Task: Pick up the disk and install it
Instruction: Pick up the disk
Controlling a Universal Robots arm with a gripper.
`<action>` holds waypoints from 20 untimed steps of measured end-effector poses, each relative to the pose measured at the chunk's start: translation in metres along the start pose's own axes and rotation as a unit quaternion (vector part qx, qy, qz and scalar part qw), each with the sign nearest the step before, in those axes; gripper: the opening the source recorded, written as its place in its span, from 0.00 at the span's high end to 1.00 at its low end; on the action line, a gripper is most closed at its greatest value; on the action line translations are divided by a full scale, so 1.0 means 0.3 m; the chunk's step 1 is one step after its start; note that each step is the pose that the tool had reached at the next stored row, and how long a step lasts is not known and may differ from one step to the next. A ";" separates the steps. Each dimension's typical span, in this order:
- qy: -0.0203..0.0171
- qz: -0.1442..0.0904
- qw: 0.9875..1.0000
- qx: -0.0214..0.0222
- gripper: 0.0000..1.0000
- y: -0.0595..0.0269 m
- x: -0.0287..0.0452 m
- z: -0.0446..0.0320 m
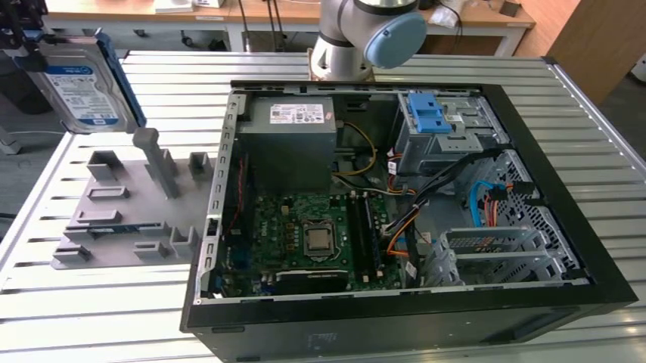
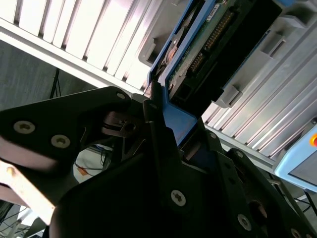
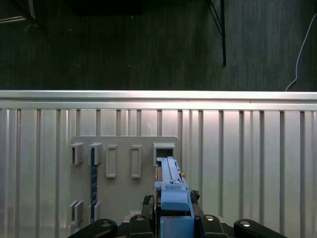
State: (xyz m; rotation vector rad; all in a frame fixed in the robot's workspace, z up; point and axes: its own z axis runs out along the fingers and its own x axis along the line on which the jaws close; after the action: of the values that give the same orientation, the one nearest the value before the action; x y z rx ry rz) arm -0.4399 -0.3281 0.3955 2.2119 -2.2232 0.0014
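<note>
One part seems done to us: the tool (image 3: pixel 173 208) is clamped on the blue edge of the disk (image 1: pixel 86 87), which hangs above the grey holder (image 1: pixel 121 204) on the counter (image 1: pixel 101 318), not yet installed in the open computer case (image 1: pixel 404 204).

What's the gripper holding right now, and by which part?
The flat silver metal hard drive in its blue plastic bracket, clamped by the gripper at the bracket's end.

Slatted metal table (image 1: pixel 101 302) in the foreground — a wooden workbench (image 1: pixel 283 13) along the upper edge, grey floor (image 1: pixel 18 181) at the exterior view's left.
</note>
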 end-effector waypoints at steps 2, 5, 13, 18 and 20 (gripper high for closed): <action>0.000 0.000 1.000 0.000 0.64 0.000 0.000 -0.006; 0.000 0.000 1.000 0.000 0.64 0.000 0.000 -0.015; 0.000 0.000 1.000 0.000 0.64 0.000 0.000 -0.039; 0.000 0.000 1.000 0.000 0.64 0.000 0.000 -0.056; 0.000 0.000 1.000 0.000 0.64 0.000 0.000 -0.063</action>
State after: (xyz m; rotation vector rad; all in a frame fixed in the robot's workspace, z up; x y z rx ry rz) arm -0.4398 -0.3281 0.4143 2.2121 -2.2235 0.0010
